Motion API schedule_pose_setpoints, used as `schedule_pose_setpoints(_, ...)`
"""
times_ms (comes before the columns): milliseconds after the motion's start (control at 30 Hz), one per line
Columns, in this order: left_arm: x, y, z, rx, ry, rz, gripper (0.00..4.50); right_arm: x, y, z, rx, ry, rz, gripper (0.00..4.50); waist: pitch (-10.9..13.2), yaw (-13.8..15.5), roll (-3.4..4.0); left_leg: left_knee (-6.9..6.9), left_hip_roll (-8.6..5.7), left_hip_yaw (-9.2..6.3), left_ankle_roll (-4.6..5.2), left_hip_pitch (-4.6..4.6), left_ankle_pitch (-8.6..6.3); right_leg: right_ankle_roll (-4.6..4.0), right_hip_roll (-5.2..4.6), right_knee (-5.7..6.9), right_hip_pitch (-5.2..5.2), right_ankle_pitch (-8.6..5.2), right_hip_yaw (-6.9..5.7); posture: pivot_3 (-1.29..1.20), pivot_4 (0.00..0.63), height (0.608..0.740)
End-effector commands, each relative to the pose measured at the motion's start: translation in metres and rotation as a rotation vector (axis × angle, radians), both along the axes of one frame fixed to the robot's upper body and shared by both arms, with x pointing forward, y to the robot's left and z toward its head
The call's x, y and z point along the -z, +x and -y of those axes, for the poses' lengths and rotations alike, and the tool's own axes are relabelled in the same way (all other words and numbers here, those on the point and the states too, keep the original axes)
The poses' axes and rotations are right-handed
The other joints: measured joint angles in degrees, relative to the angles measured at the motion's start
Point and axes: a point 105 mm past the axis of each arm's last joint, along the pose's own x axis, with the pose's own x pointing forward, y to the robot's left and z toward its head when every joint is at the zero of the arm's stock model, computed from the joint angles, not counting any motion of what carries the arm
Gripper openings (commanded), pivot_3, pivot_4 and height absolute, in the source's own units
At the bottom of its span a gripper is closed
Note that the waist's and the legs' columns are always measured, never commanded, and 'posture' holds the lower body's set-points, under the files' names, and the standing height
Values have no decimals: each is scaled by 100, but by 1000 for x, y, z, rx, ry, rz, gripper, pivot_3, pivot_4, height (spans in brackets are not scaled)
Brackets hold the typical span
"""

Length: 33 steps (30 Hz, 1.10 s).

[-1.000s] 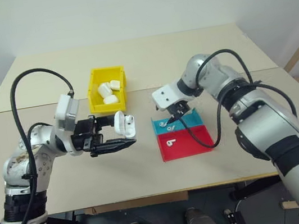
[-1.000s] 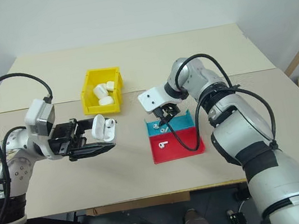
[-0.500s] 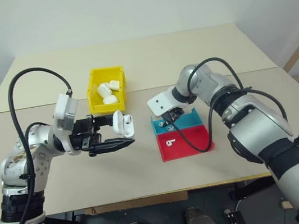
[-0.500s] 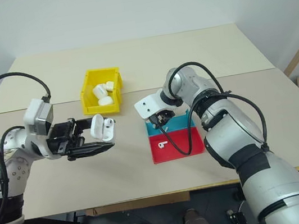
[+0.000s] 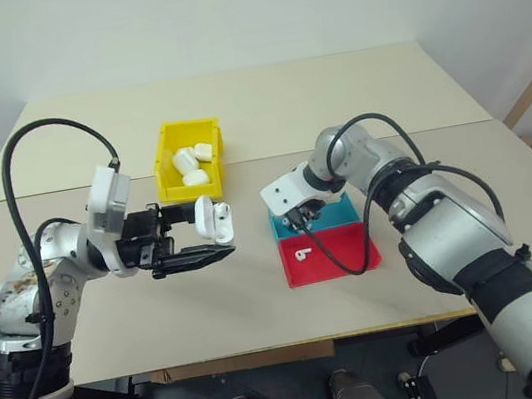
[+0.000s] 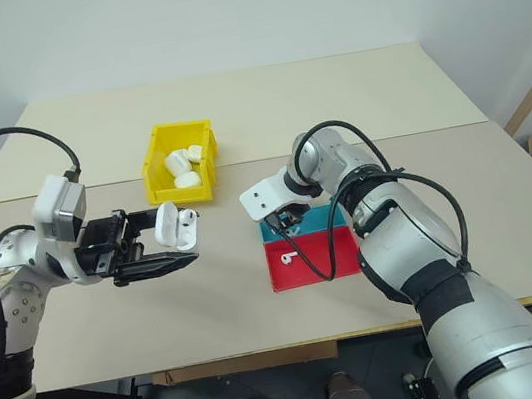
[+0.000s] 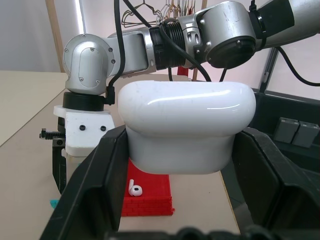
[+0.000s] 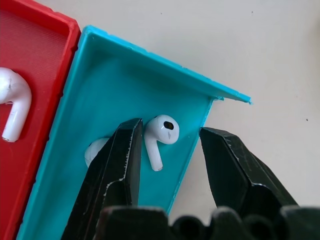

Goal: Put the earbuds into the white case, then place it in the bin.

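I see a beige table (image 5: 331, 98) w/ a yellow bin (image 5: 189, 157) at the back holding white cases. Centre-right sits a blue-and-red tray (image 5: 324, 241). My left gripper (image 5: 192, 244) is clamped on the white case (image 5: 211, 219), lid up, above the table. My right gripper (image 8: 170, 150) is down in the blue half, fingers apart around one earbud (image 8: 161, 132); another earbud (image 5: 302, 253) lies in the red half.

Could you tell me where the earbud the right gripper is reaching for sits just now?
The earbud lies in the blue half of the tray, between the right gripper's open jaws.
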Motion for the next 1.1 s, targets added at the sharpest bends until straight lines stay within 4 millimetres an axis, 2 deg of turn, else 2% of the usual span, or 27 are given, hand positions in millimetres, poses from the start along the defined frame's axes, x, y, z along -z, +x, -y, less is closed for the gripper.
schedule_pose_setpoints(33, -11, -7, -1, 11, -9, 43, 2785, 0, 1, 2, 12, -7, 0, 2239, 0, 0, 0, 0, 0, 0, 0, 0, 0, 0, 0, 0, 0, 0, 0, 0, 150, 740)
schedule_pose_setpoints(500, -10, -13, -4, -4, -4, 42, 2785, 14, -2, 6, 32, -58, -46, 2239, -1, -6, 0, 0, 0, 1, 0, 21, 0, -1, 1, -3, 13, -1, 3, 0, 150, 740)
schedule_pose_setpoints(633, -10, -14, -5, -7, -4, 39, 2785, 17, -3, 8, 34, -64, -60, 1401, -1, -8, -1, 0, 0, 1, 0, 23, 0, -2, 1, -4, 14, -1, 3, 0, 150, 740)
schedule_pose_setpoints(1033, -11, -12, -5, -9, 0, 39, 2785, 21, -5, 9, 46, -69, -89, 1401, -1, -18, -1, 0, 1, 0, -3, 26, 1, -3, 2, -3, 15, -2, 3, 0, 150, 740)
schedule_pose_setpoints(1067, -11, -12, -5, -10, 0, 40, 2785, 21, -5, 9, 48, -64, -88, 1021, -1, -17, -1, 0, 1, 0, -3, 26, 1, -3, 3, -4, 15, -2, 3, 0, 150, 740)
schedule_pose_setpoints(1100, -12, -12, -5, -10, 0, 40, 2785, 21, -5, 8, 52, -59, -84, 824, -2, -17, -1, 0, 0, 0, -3, 26, 1, -3, 3, -4, 15, -2, 4, 0, 150, 740)
